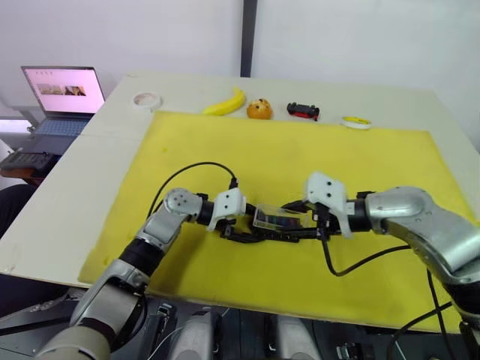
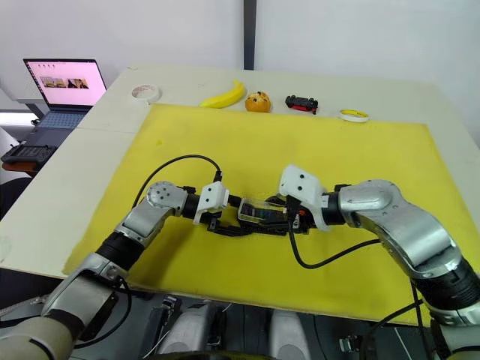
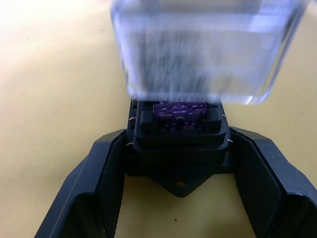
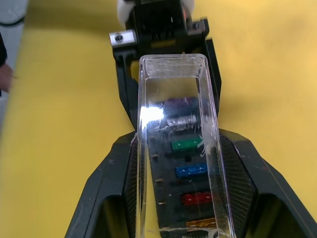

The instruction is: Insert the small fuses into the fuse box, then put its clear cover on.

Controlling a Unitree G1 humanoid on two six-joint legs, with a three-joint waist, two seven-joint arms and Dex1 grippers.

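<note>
Left end effector [image 1: 238, 229] clamped on the fuse box [image 3: 178, 134], pinning it on the yellow mat [image 1: 300, 150] near the front middle of the tabletop [image 1: 90, 180]. Right end effector [image 1: 309, 223] closed on the clear cover [image 4: 178, 144], held just above the box and tilted, one end lower than the other. Small fuses [image 4: 187, 144] already seated in a row in the slots: purple, grey, green, blue, red, orange, seen through the cover.

Risks, as judged from here: cover descending skewed and catching on a box edge or a proud fuse; pressing then likely to jam it or tip the box out of the left grip. Slippery shell apt to slide between the fingers under load. Two end effectors nearly touching, so collision possible during the push.
</note>
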